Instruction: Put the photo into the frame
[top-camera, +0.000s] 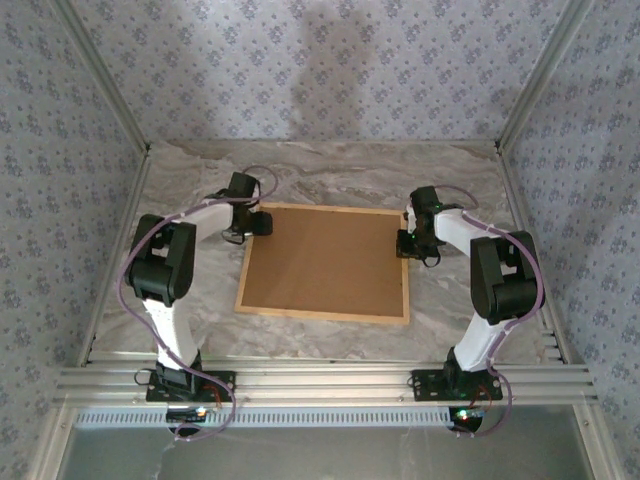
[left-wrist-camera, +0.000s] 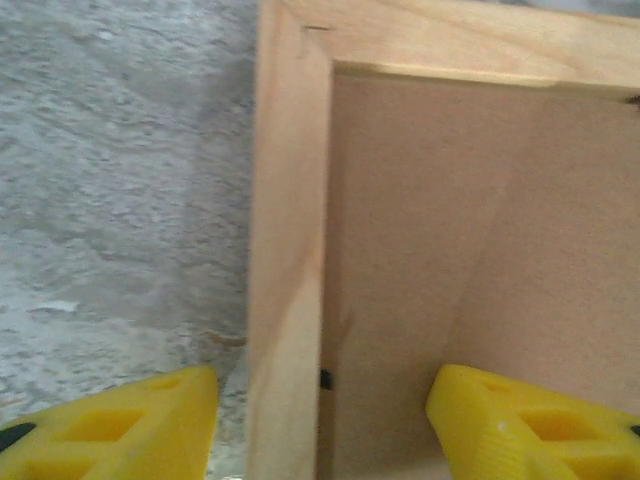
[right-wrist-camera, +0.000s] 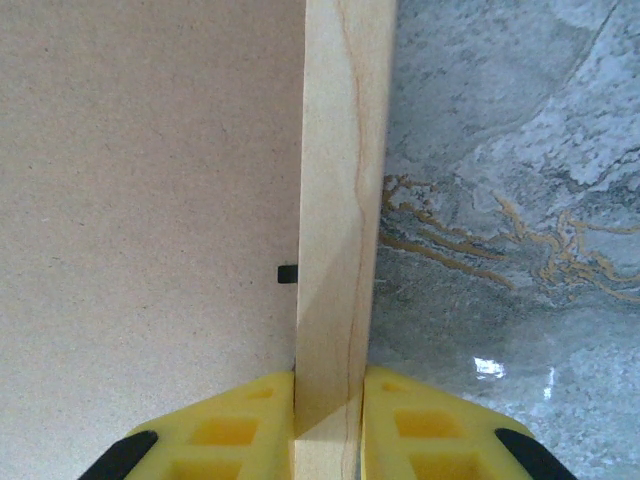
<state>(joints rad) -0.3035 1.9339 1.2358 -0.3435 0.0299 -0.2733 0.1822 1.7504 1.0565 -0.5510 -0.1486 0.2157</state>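
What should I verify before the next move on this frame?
1. Grip of right pincer on the frame: ok, fingers pinch its right rail from both sides.
2. Grip of left pincer: not ok, open, straddling the left rail without touching it.
3. Frame lying back-up on the marble table: ok.
4. Brown backing board sitting inside the rails: ok.
5. Board clips locked: cannot tell.
6. The photo inside: cannot tell, the board covers the opening.

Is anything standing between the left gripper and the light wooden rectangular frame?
Nothing visible. The left gripper is open, its yellow fingers either side of the light wooden rectangular frame's left rail, grey marbled table beside it. The right gripper is clamped on the opposite rail.
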